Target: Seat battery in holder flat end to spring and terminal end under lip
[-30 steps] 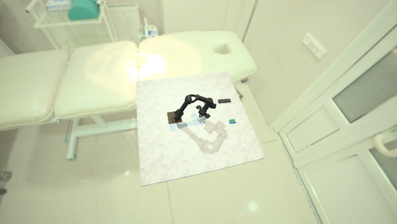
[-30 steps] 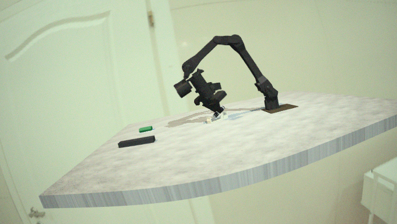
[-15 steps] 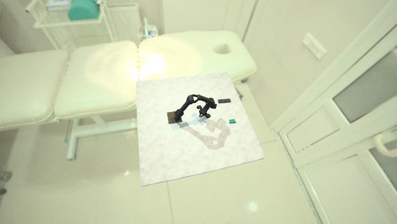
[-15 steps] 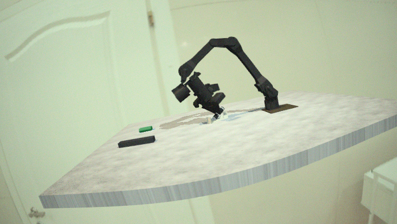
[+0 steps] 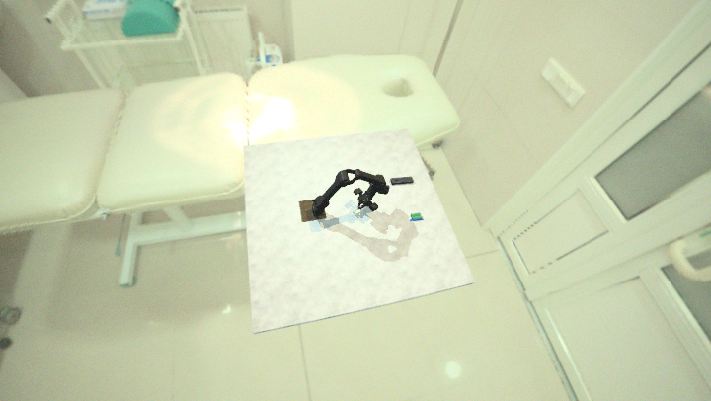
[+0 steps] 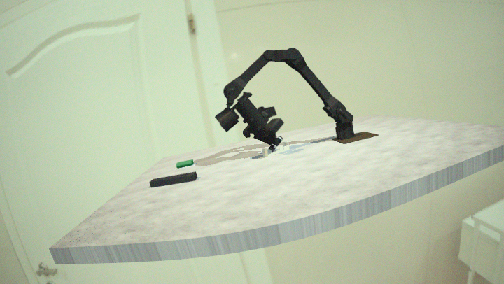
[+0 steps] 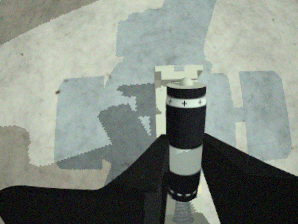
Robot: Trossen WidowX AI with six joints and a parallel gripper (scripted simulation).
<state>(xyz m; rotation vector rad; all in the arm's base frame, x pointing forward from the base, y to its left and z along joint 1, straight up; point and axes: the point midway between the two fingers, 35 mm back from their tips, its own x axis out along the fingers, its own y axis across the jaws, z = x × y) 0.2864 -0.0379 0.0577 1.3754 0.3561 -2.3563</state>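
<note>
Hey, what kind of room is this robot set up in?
Probably a clinic or treatment room: a padded treatment couch with a face hole, a white trolley behind it, and pale glossy floor tiles around the table that carries the arm.

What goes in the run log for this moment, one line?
claw: shut on battery | battery: tilted, far end at holder lip, spring at near end | not seated | not released

Bright, washed-out, greenish-cream light fills the top and exterior views, both soft and coarse. Glare blooms on the treatment couch (image 5: 269,109) at ten o'clock. The arm (image 5: 348,189) casts a pale shadow toward five o'clock. The wrist view is dim, blocky, heavily shadowed.
</note>
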